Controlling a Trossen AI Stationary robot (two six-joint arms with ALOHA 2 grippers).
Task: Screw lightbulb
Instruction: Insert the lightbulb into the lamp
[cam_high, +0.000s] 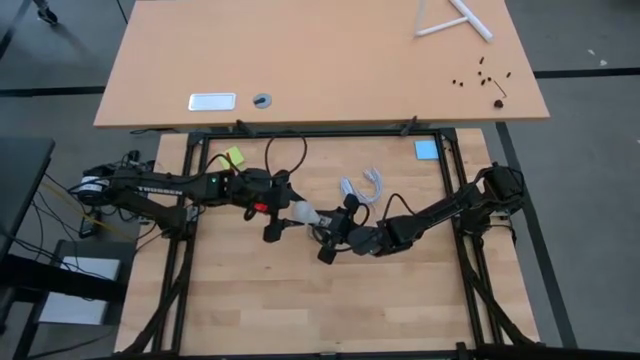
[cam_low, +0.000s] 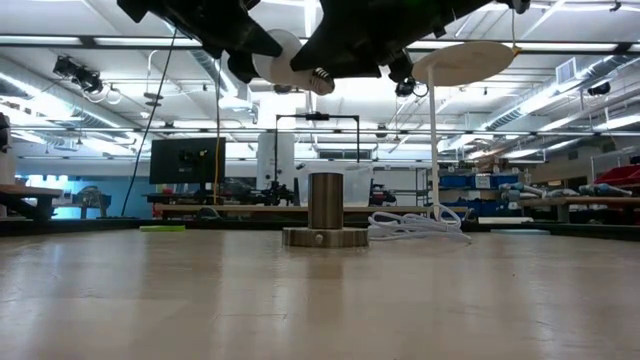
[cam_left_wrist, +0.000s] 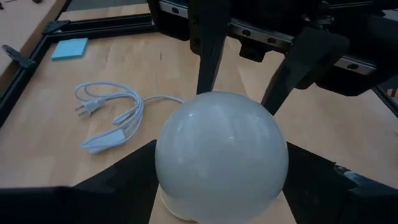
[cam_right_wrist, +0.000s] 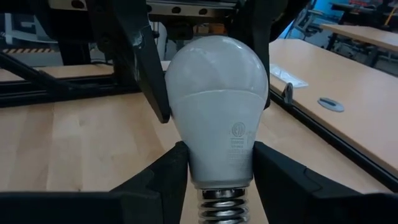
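Observation:
The white frosted lightbulb (cam_high: 300, 213) hangs roughly level, high above the table, its dome toward the table's left and its metal screw end (cam_low: 320, 80) toward the right. My right gripper (cam_high: 325, 225) is shut on it. My left gripper (cam_high: 289, 212) is open, with its fingers (cam_right_wrist: 149, 68) standing on either side of the dome (cam_left_wrist: 221, 149); whether they touch it I cannot tell. On the table under the bulb stands the metal socket (cam_low: 323, 215) on its round base. In the high view the arms hide the socket. My right gripper pinches the bulb's narrow neck (cam_right_wrist: 221, 165), just above the screw thread (cam_right_wrist: 219, 208), between its two fingers. The fingers come nearly level from the table's right and lie along the bulb. The bulb is lifted clear, its dome pointing away from the gripper.
The socket's white cord (cam_high: 362, 188) lies coiled just beyond the grippers. A blue note (cam_high: 427, 150) and a yellow-green note (cam_high: 234, 156) lie near the far rail. A black frame (cam_high: 320, 133) borders the table. Bare wood stretches toward the near edge.

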